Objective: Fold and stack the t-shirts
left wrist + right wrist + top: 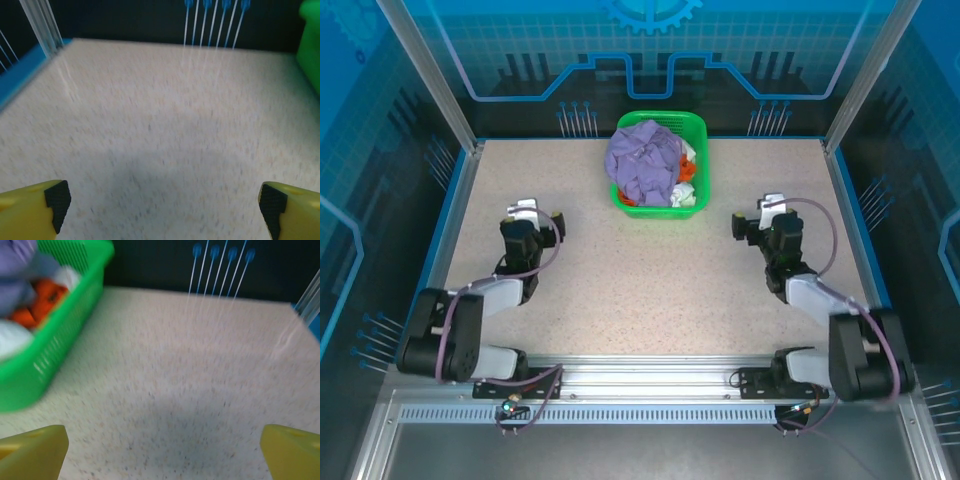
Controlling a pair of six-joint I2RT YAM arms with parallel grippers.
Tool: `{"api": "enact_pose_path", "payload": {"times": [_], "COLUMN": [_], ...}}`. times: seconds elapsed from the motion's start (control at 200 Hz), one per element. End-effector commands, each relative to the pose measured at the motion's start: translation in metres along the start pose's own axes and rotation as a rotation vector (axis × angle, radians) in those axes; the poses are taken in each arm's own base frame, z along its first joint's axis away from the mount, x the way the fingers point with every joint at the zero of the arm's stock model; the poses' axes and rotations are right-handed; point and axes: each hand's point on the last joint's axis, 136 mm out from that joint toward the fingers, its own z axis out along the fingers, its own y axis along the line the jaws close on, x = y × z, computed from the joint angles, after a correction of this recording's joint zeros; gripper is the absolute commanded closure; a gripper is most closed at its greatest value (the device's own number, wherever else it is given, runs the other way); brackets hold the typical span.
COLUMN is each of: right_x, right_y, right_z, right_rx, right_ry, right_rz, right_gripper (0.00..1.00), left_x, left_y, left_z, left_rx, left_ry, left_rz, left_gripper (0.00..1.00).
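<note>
**Shirts heaped in the basket, both grippers wide open and apart from them**

From the top camera, the t-shirts (645, 165) lie crumpled in a green basket (697, 126) at the middle of the table's (640, 280) far edge. The lavender shirt (638, 152) sits on top, with bits of orange and white cloth showing at its right side. The left gripper (542, 212) hovers over the table nearer than the basket and to its left, jaws spread, holding nothing. The right gripper (755, 212) stands likewise to the basket's right, open and empty.

In the left wrist view, the left gripper (165, 200) has its yellow fingers (30, 207) at the two lower corners, bare speckled table between them. A corner of the basket (311, 42) shows far up on the right.

In the right wrist view, the right gripper (165, 447) is also spread wide over bare table. The basket (45, 365) lies ahead and to the left, holding the lavender shirt (20, 267), an orange shirt (40, 297) and white cloth (10, 340), well apart from the fingers.
</note>
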Motion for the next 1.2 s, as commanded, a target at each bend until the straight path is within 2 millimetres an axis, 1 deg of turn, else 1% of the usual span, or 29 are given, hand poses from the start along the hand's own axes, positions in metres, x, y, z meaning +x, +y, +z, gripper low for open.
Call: {"api": "enact_pose_path", "payload": {"times": [0.0,0.035,0.08,0.125,0.15,0.195,0.25,0.28,0.32,0.35,0.43,0.51,0.56,0.665,0.735,0.74,0.755,0.775,0.815,0.92,0.955,0.99,1.06,1.09,1.095,1.136,1.166,1.176,1.196], "right_x": [-0.031,-0.037,-0.043,-0.037,-0.031,-0.021,-0.013,-0.01,-0.003,-0.001,-0.001,0.005,0.008,0.005,-0.004,0.0,-0.01,-0.01,-0.018,-0.028,-0.033,-0.033,-0.034,-0.028,-0.03,-0.028,-0.023,-0.024,-0.018], "right_y": [0.006,0.007,0.002,-0.004,-0.011,-0.023,-0.025,-0.026,-0.029,-0.027,-0.012,0.002,0.014,0.048,0.079,0.082,0.089,0.098,0.119,0.168,0.183,0.199,0.225,0.234,0.236,0.247,0.254,0.256,0.259], "right_z": [-0.031,-0.041,-0.053,-0.063,-0.068,-0.079,-0.086,-0.089,-0.092,-0.092,-0.089,-0.082,-0.076,-0.063,-0.052,-0.051,-0.048,-0.045,-0.036,-0.003,0.008,0.02,0.044,0.054,0.056,0.068,0.078,0.081,0.087], "right_rx": [-0.042,-0.051,-0.038,-0.013,0.028,0.099,0.1,0.097,0.112,0.088,-0.021,-0.086,-0.135,-0.198,-0.232,-0.234,-0.244,-0.249,-0.273,-0.297,-0.309,-0.319,-0.32,-0.311,-0.312,-0.303,-0.29,-0.289,-0.275], "right_ry": [-0.052,-0.069,-0.089,-0.047,-0.017,0.041,0.08,0.091,0.115,0.124,0.146,0.202,0.246,0.37,0.472,0.49,0.498,0.537,0.59,0.666,0.679,0.698,0.719,0.742,0.738,0.751,0.768,0.766,0.781], "right_rz": [0.039,0.068,0.134,0.234,0.303,0.398,0.421,0.454,0.528,0.551,0.555,0.568,0.56,0.46,0.353,0.344,0.327,0.301,0.261,0.2,0.197,0.192,0.18,0.173,0.174,0.166,0.157,0.155,0.146], "right_gripper": [0.0,0.0,0.0,0.0,0.0,0.0,0.0,0.0,0.0,0.0,0.0,0.0,0.05,0.16,0.22,0.23,0.25,0.27,0.3,0.36,0.36,0.37,0.36,0.35,0.34,0.32,0.3,0.3,0.3], "left_x": [-0.052,-0.066,-0.084,-0.103,-0.112,-0.122,-0.122,-0.124,-0.126,-0.128,-0.122,-0.109,-0.097,-0.069,-0.046,-0.045,-0.041,-0.036,-0.027,-0.006,-0.002,0.001,0.0,-0.001,-0.002,-0.001,-0.002,-0.001,-0.002], "left_y": [-0.006,-0.008,-0.011,-0.021,-0.027,-0.027,-0.023,-0.027,-0.042,-0.052,-0.082,-0.112,-0.129,-0.149,-0.156,-0.157,-0.158,-0.161,-0.165,-0.166,-0.164,-0.164,-0.164,-0.163,-0.163,-0.161,-0.16,-0.16,-0.159], "left_z": [-0.019,-0.028,-0.039,-0.051,-0.057,-0.064,-0.067,-0.067,-0.066,-0.064,-0.056,-0.046,-0.04,-0.03,-0.027,-0.026,-0.026,-0.025,-0.024,-0.022,-0.022,-0.022,-0.023,-0.023,-0.023,-0.023,-0.023,-0.023,-0.023], "left_rx": [-0.007,0.003,0.042,0.123,0.164,0.185,0.153,0.169,0.232,0.279,0.387,0.49,0.527,0.51,0.471,0.468,0.462,0.463,0.466,0.442,0.434,0.43,0.426,0.423,0.424,0.416,0.411,0.408,0.406], "left_ry": [-0.115,-0.143,-0.166,-0.187,-0.198,-0.188,-0.123,-0.088,-0.044,-0.006,0.135,0.3,0.409,0.588,0.699,0.705,0.728,0.756,0.801,0.863,0.866,0.869,0.863,0.855,0.854,0.848,0.844,0.844,0.843], "left_rz": [-0.036,-0.093,-0.194,-0.266,-0.311,-0.421,-0.548,-0.562,-0.548,-0.55,-0.575,-0.594,-0.603,-0.6,-0.6,-0.6,-0.602,-0.605,-0.609,-0.597,-0.593,-0.589,-0.565,-0.55,-0.548,-0.533,-0.53,-0.53,-0.53], "left_gripper": [0.01,0.01,0.01,0.01,0.01,0.01,0.01,0.01,0.01,0.01,0.01,0.01,0.01,0.04,0.06,0.06,0.07,0.08,0.09,0.1,0.09,0.09,0.08,0.07,0.06,0.05,0.04,0.04,0.04]}}
